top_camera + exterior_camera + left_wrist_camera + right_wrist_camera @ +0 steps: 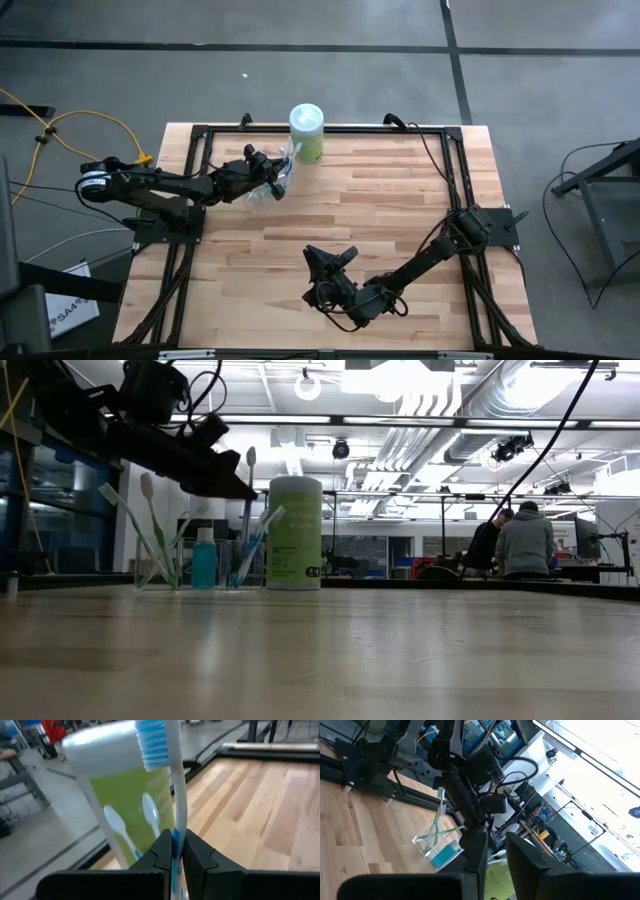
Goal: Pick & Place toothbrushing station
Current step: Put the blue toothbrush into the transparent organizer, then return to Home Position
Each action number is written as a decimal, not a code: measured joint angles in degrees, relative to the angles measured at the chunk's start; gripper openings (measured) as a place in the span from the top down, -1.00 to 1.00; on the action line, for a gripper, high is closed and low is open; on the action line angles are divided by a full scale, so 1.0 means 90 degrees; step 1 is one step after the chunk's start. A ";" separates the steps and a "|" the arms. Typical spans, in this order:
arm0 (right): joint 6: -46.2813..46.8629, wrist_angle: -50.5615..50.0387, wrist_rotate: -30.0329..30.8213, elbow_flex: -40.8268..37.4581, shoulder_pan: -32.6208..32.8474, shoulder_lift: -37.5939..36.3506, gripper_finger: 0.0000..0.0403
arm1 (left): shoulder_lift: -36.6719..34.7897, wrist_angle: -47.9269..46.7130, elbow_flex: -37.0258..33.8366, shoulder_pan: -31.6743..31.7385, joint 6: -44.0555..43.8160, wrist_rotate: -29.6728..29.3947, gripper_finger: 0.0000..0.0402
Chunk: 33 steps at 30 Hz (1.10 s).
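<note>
A small clear cup (270, 188) stands at the table's far left and also shows in the low view (165, 568). Several slim white toothbrushes (150, 525) lean in it, and something blue (204, 560) sits inside. My left gripper (274, 170) hovers over the cup, shut on one white toothbrush with blue bristles (152, 742). My right gripper (335, 258) is open and empty near the table's front middle. Its wrist view shows the cup (437, 844) far off. My left gripper pinches the toothbrush's slim white shaft (178, 822) below the head between its two fingers. The fingers lie across the shaft, slanting in from the table's left. The brush stands upright, head up (250, 457). Its shaft runs on below the fingers.
A tall white and green canister (306, 133) stands right beside the cup at the far edge; it also shows in the low view (295, 532). Black frame rails (200, 160) border the table. People sit in the room beyond (520, 540).
</note>
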 joint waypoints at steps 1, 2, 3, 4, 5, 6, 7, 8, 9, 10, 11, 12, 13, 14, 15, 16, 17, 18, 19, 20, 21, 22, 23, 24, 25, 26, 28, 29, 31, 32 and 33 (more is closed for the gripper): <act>0.0000 0.0000 0.0000 0.0000 0.0000 0.0000 0.69 | 0.0000 -0.0090 0.0000 0.0022 -0.0061 0.0000 0.94; 0.0000 0.0000 0.0000 0.0000 0.0000 0.0000 0.69 | 0.0000 -0.0148 0.0000 0.0054 -0.0123 0.0004 0.94; 0.0000 0.0000 0.0000 0.0000 0.0000 0.0000 0.69 | 0.0000 -0.0188 0.0000 0.0088 -0.0212 0.0002 0.94; 0.0000 -0.0002 0.0000 0.0000 0.0000 0.0000 0.69 | 0.0000 -0.0215 0.0000 0.0121 -0.0309 0.0019 0.94; 0.0000 -0.0002 0.0000 0.0000 0.0000 0.0000 0.69 | 0.0000 -0.0259 0.0000 0.0158 -0.0407 0.0097 0.94; 0.0000 -0.0002 0.0001 0.0000 0.0000 0.0000 0.69 | 0.0000 -0.0300 0.0000 0.0188 -0.0517 0.0184 0.94; 0.0001 -0.0002 0.0000 0.0000 0.0000 0.0000 0.69 | 0.0000 -0.0323 0.0000 0.0222 -0.0637 0.0282 0.94; 0.0008 -0.0002 0.0000 0.0000 0.0000 0.0000 0.69 | 0.0000 -0.0339 0.0000 0.0264 -0.0785 0.0390 0.92; 0.0013 -0.0002 0.0000 0.0000 0.0000 0.0000 0.69 | 0.0000 -0.0374 0.0000 0.0305 -0.0911 0.0476 0.88; 0.0013 -0.0002 0.0000 0.0000 0.0000 0.0000 0.69 | 0.0000 -0.0447 0.0000 0.0349 -0.1032 0.0506 0.84; 0.0013 -0.0002 0.0000 0.0000 0.0000 0.0000 0.69 | 0.0000 -0.0546 0.0000 0.0394 -0.1133 0.0510 0.80; 0.0013 -0.0002 0.0000 0.0000 0.0000 -0.0002 0.69 | 0.0000 -0.0656 0.0000 0.0438 -0.1207 0.0510 0.75; 0.0014 -0.0001 0.0000 0.0000 0.0000 0.0000 0.69 | 0.0000 -0.0761 0.0000 0.0473 -0.1273 0.0509 0.71; 0.0015 -0.0002 0.0000 0.0000 0.0000 -0.0001 0.69 | 0.0000 -0.0848 0.0000 0.0501 -0.1329 0.0510 0.69; 0.0013 -0.0002 0.0000 0.0000 0.0000 -0.0001 0.69 | 0.0000 -0.0908 0.0000 0.0509 -0.1365 0.0526 0.67; 0.0013 -0.0002 0.0000 0.0000 0.0000 -0.0002 0.69 | 0.0000 -0.0926 0.0000 0.0506 -0.1377 0.0579 0.66; 0.0013 -0.0002 0.0000 0.0000 0.0000 -0.0002 0.69 | 0.0000 -0.0927 0.0000 0.0506 -0.1378 0.0601 0.66; 0.0013 -0.0002 0.0000 0.0000 0.0000 -0.0002 0.69 | 0.0000 -0.0926 0.0000 0.0504 -0.1378 0.0630 0.65; 0.0013 -0.0001 0.0000 0.0000 0.0000 -0.0002 0.69 | 0.0000 -0.0917 0.0000 0.0497 -0.1380 0.0647 0.65; 0.0013 0.0000 0.0000 0.0000 0.0000 -0.0002 0.69 | 0.0000 -0.0895 0.0000 0.0499 -0.1380 0.0664 0.64; 0.0013 -0.0001 0.0000 0.0000 0.0000 -0.0002 0.69 | 0.0000 -0.0849 0.0000 0.0499 -0.1386 0.0666 0.64; 0.0013 0.0000 0.0000 0.0000 0.0000 -0.0002 0.69 | 0.0000 -0.0815 0.0000 0.0498 -0.1391 0.0668 0.64; 0.0013 0.0000 0.0000 0.0000 0.0000 -0.0002 0.69 | 0.0000 -0.0794 0.0000 0.0496 -0.1393 0.0668 0.64; 0.0013 0.0000 0.0000 0.0000 0.0000 -0.0002 0.69 | 0.0000 -0.0764 0.0000 0.0496 -0.1393 0.0671 0.64; 0.0015 0.0000 0.0000 0.0000 0.0000 -0.0002 0.69 | 0.0000 -0.0734 0.0000 0.0489 -0.1393 0.0673 0.64; 0.0015 0.0000 0.0000 0.0000 0.0000 -0.0002 0.69 | 0.0000 -0.0692 0.0000 0.0469 -0.1390 0.0678 0.64; 0.0015 0.0000 0.0000 0.0000 0.0000 -0.0002 0.69 | 0.0000 -0.0637 0.0000 0.0418 -0.1354 0.0805 0.63; 0.0015 0.0000 0.0000 0.0000 0.0000 -0.0002 0.69 | 0.0000 -0.0607 0.0000 0.0379 -0.1300 0.0913 0.63; 0.0017 0.0000 0.0002 0.0000 0.0000 -0.0002 0.69 | 0.0000 -0.0493 0.0000 0.0254 -0.1166 0.1053 0.63; 0.0017 0.0000 0.0002 0.0000 0.0000 -0.0002 0.69 | 0.0000 -0.0437 0.0000 0.0173 -0.1127 0.1066 0.63; 0.0017 0.0000 0.0002 0.0000 0.0000 -0.0002 0.69 | 0.0000 -0.0376 0.0000 0.0090 -0.1059 0.1066 0.63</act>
